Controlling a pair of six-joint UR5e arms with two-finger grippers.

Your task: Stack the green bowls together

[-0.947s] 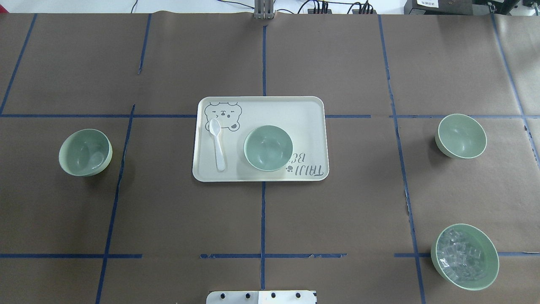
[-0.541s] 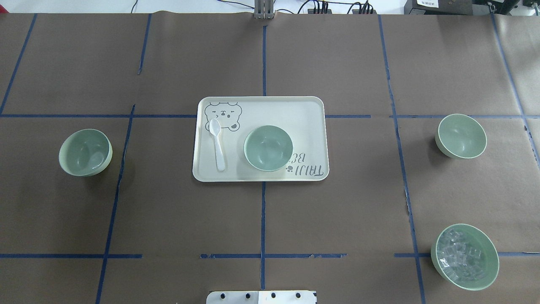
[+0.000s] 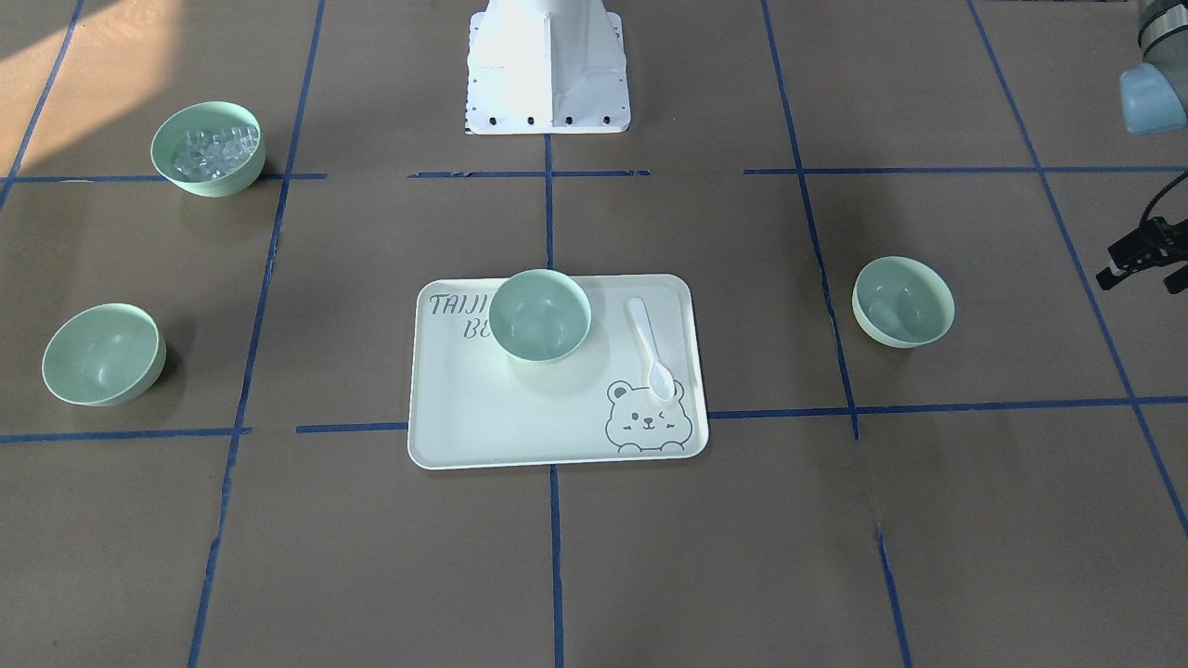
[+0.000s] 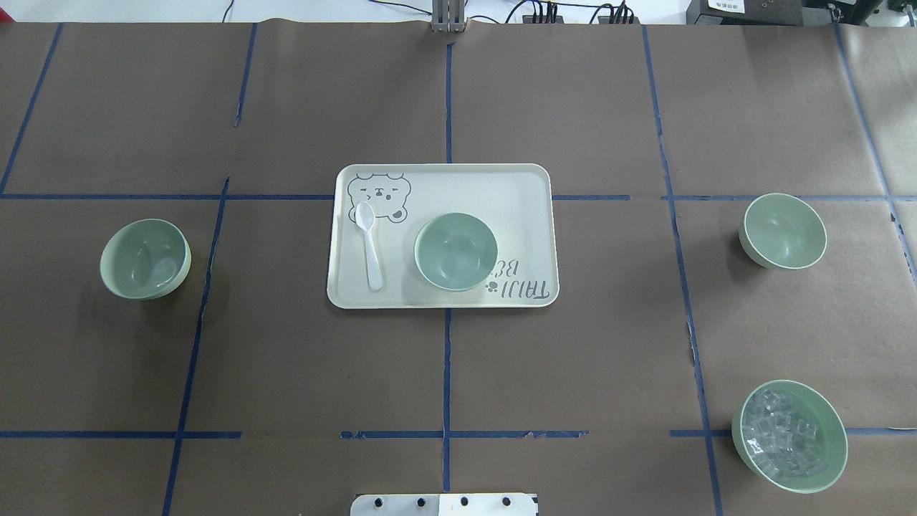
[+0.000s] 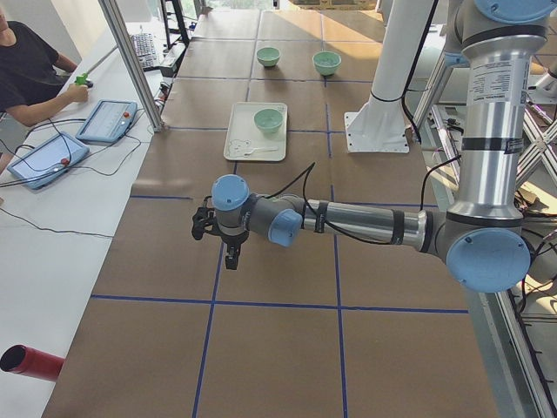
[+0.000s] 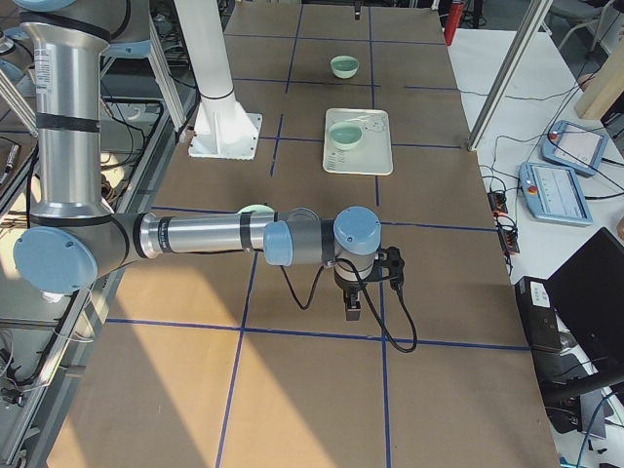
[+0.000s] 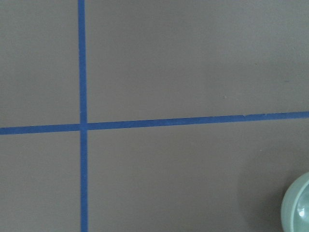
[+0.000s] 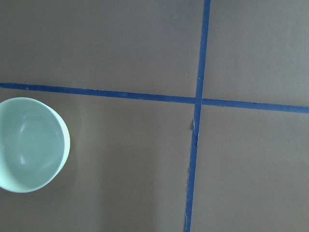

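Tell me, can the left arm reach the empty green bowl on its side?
Probably yes: the left arm hovers near that green bowl, with only bare table paper between them and nothing blocking.

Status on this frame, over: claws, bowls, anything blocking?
Left claw, right claw: out at table ends, open or shut unreadable. None stacked: left bowl, tray bowl, right bowl, all apart. Spoon on tray beside tray bowl, not touching.

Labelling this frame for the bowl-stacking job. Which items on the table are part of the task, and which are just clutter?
Part of the job:
- centre bowl, empty, on the tray
- left-side bowl, empty
- right-side bowl, empty

Just lying about:
- bowl of clear cubes
- bear tray
- white spoon, lying on the tray
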